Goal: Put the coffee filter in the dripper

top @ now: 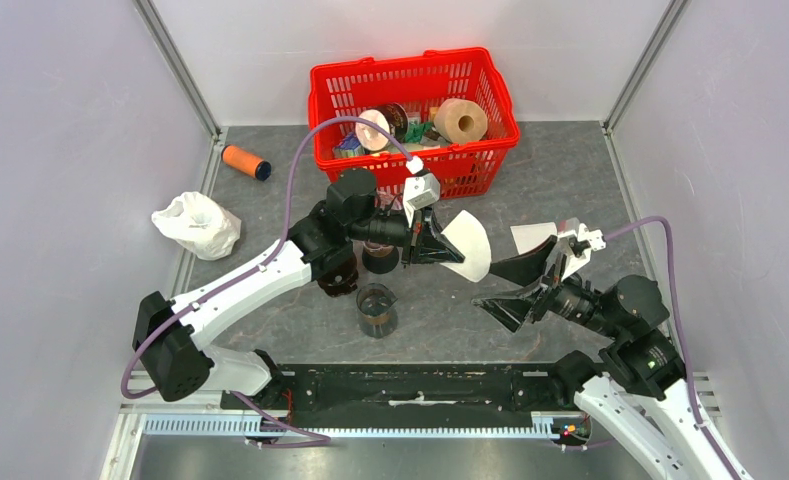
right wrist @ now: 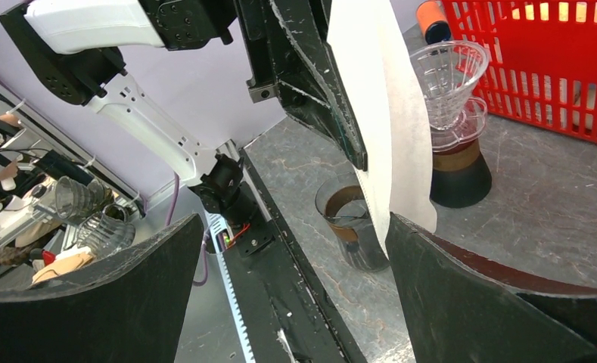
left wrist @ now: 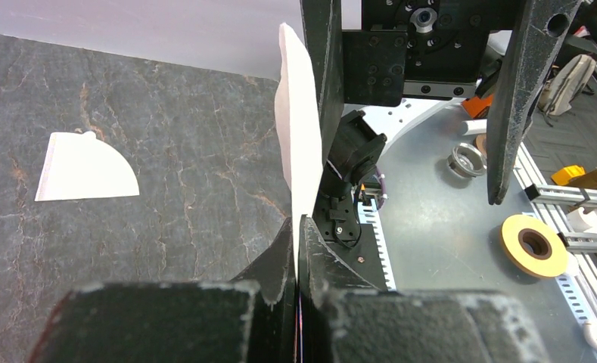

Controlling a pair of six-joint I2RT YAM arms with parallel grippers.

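My left gripper (left wrist: 296, 242) is clamped shut on the lower edge of the coffee filter (left wrist: 295, 128), a white, crinkled paper fan held upright in the air. My right gripper (right wrist: 295, 265) gapes wide just beside it, holding nothing; I cannot tell whether it brushes the paper. Seen from above, my left arm hides most of the dripper (right wrist: 448, 72), a clear ribbed cone on a dark base behind a glass cup (right wrist: 352, 227). The table (top: 570, 170) is dark and veined, between pale walls. A second filter (top: 528, 236) lies flat; farthest back stands a red plastic basket (top: 415, 105).
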